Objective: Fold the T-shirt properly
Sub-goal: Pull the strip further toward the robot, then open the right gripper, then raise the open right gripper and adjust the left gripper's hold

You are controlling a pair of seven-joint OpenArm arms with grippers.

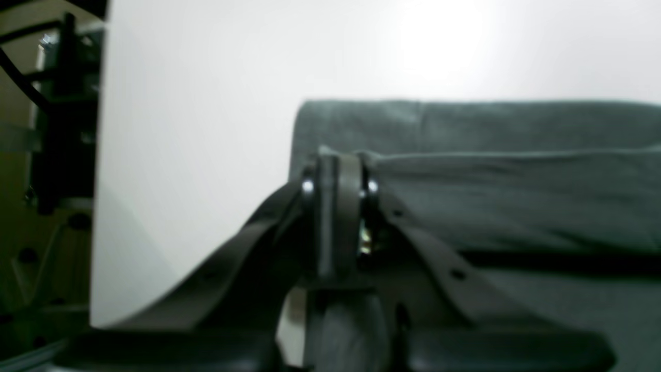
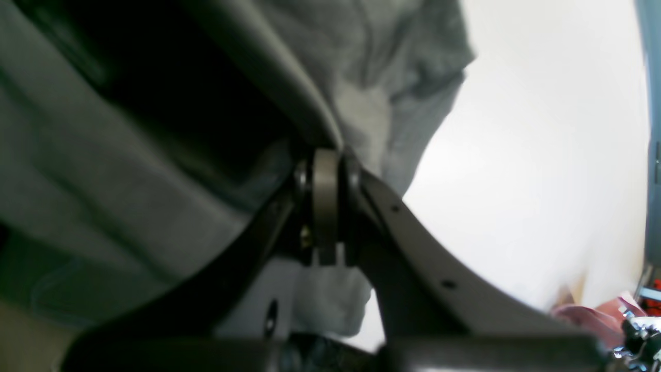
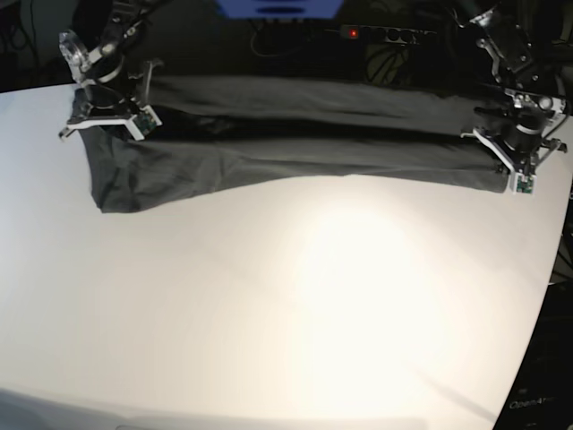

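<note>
The dark grey T-shirt (image 3: pixel 295 148) lies stretched in a long band across the far part of the white table (image 3: pixel 313 296), with a fold running along its length. My right gripper (image 3: pixel 106 121) is at its left end in the base view and my left gripper (image 3: pixel 510 166) at its right end. Up close in the left wrist view, my left gripper (image 1: pixel 338 165) is shut on an edge of the T-shirt (image 1: pixel 516 191). My right gripper (image 2: pixel 325 155) is shut on the T-shirt (image 2: pixel 103 155), and the fabric drapes from its tips.
A power strip (image 3: pixel 376 34) with a red light and a blue object (image 3: pixel 277 7) sit behind the table. The table's edge (image 1: pixel 98 206) runs close beside my left gripper. Pink and red clutter (image 2: pixel 594 315) lies off the table.
</note>
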